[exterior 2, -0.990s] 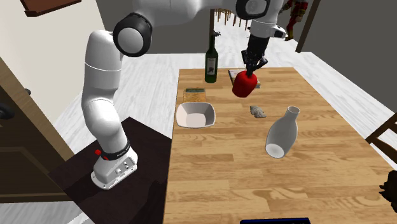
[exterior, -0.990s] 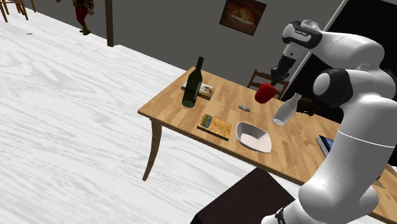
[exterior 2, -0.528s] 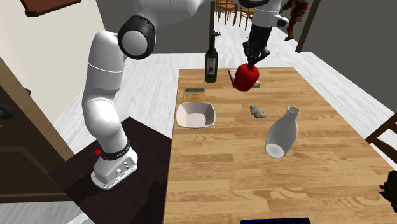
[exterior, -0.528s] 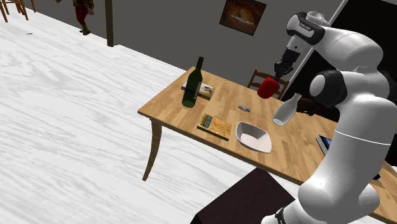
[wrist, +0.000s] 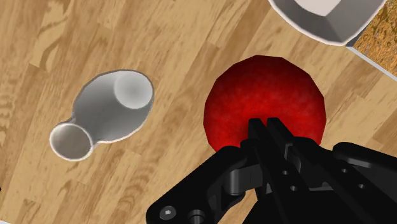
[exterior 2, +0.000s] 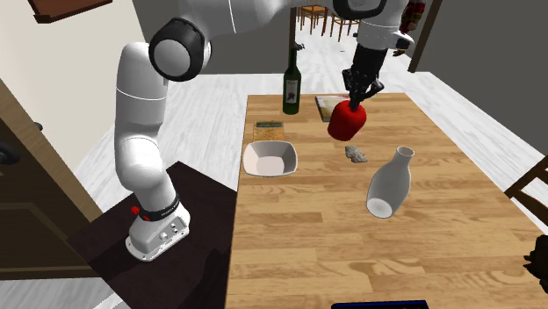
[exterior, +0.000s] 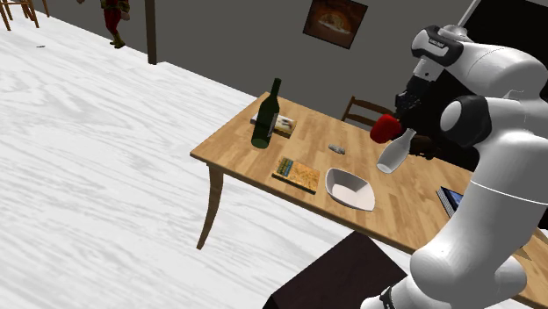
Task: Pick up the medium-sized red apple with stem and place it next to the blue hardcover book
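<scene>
There was one wooden worktop (exterior: 233,149), and three books lay on it: one pale book (exterior: 283,125) by the bottle, one flat book with a green and orange cover (exterior: 297,173) by the bowl, and one blue book (exterior: 449,198) at the edge near the arm. There was also one dark green bottle (exterior 2: 292,83), one white bowl (exterior 2: 270,158), one white vase (exterior 2: 389,183), one small grey thing (exterior 2: 356,154) and one red apple (exterior 2: 346,124). One white robot arm (exterior: 492,176) reached over them with two black fingers (wrist: 257,137), and one framed picture (exterior: 335,17) hung on the wall.
</scene>
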{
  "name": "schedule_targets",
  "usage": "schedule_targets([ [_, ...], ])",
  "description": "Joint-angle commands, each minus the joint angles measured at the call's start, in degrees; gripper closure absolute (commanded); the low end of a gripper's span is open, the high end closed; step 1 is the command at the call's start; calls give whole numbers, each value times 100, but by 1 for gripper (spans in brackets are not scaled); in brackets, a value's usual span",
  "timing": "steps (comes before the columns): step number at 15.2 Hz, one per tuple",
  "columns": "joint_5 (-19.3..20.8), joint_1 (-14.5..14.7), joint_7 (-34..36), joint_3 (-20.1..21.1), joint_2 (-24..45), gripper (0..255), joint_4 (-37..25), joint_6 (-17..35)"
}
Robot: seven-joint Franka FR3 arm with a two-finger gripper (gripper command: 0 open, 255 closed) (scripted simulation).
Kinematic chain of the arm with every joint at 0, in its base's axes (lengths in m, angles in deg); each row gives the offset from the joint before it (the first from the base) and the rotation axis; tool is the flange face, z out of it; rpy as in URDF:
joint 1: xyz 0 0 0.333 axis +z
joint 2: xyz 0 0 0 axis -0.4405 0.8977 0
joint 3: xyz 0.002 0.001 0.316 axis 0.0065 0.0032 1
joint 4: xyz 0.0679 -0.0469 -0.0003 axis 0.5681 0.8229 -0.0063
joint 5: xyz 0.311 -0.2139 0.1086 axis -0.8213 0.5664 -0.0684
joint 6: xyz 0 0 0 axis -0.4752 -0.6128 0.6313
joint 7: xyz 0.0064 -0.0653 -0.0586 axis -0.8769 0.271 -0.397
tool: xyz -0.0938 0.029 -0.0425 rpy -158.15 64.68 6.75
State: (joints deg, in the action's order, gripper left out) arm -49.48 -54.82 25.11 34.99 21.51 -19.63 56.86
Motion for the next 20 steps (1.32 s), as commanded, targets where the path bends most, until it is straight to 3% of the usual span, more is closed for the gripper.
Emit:
schedule_targets([
  [1, 17, -142, -249, -71, -60, 255, 189, 119],
  [11, -71, -1001, -1474, -399, 72, 255, 504, 479],
  [20, -395, -2055, -2558, -571, 774, 255, -85, 489],
])
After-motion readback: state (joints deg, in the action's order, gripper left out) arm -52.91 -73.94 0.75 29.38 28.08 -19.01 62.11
